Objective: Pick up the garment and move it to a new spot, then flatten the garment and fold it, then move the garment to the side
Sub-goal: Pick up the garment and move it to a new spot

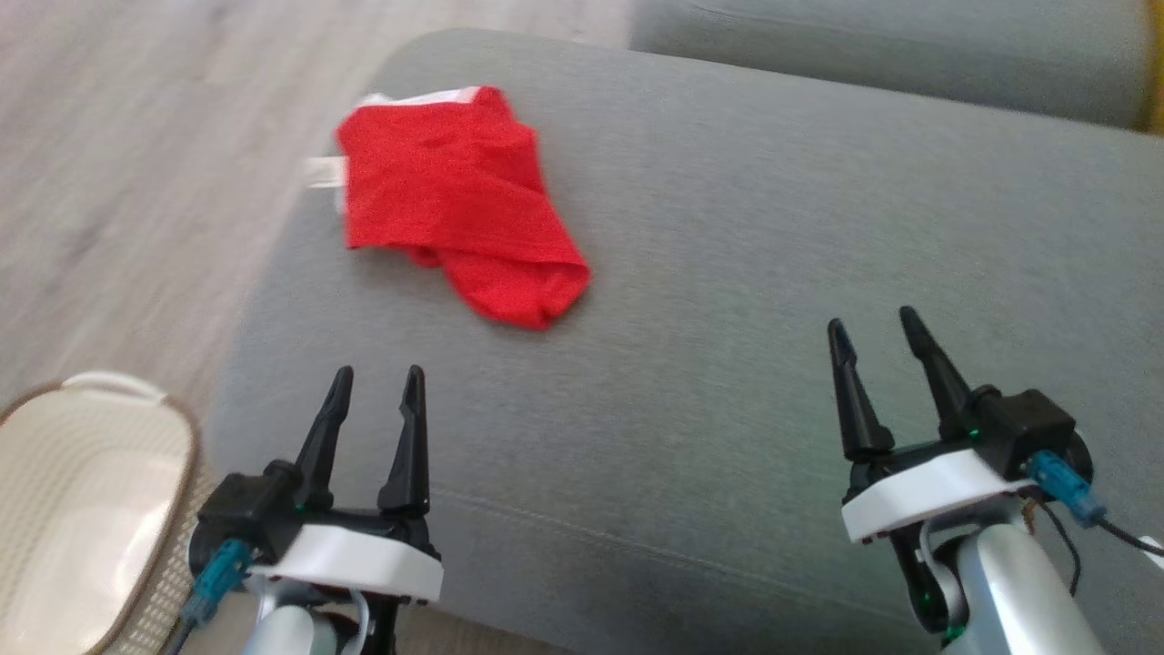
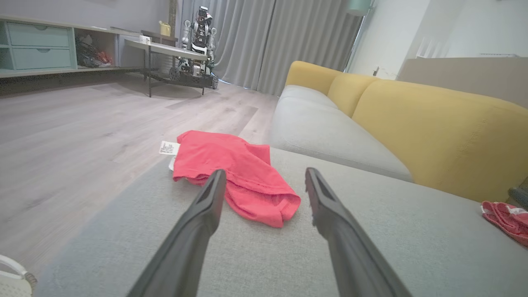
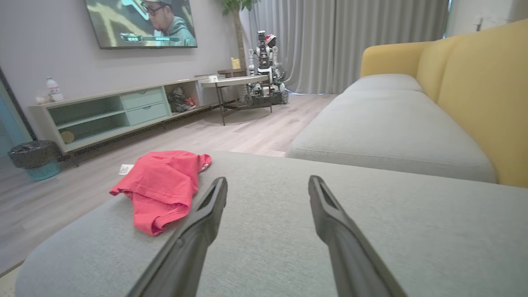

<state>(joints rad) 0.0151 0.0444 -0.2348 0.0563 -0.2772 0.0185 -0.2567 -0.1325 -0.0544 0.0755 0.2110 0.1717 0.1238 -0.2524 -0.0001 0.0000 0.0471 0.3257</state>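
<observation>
Both claws are standing with their fingers wide apart and gripping nothing. My left claw [image 1: 379, 371] is hanging over the near left part of the grey sofa cushion [image 1: 727, 273], and my right claw [image 1: 871, 318] over its near right part, both pointing away from me.

That cushion is taking up most of the head view. A second grey seat [image 1: 864, 45] is lying beyond it. The pale wooden floor [image 1: 118, 136] is running along the left side. Through the left wrist camera I'm seeing a yellow backrest [image 2: 433, 123] rising along the right of both seats. A woven basket [image 1: 82, 509] with a white handle is sitting on the floor at the lower left, just beside my left claw.

The red garment [image 1: 455, 191] is lying rumpled on the far left corner of the cushion, close to the edge. It is well apart from both claws and nearer the left one. One end is trailing toward the middle of the cushion.

A white label [image 1: 323, 171] is sticking out past its left side. A smaller red and white cloth [image 2: 505, 220] is lying at the right edge of the left wrist view.
</observation>
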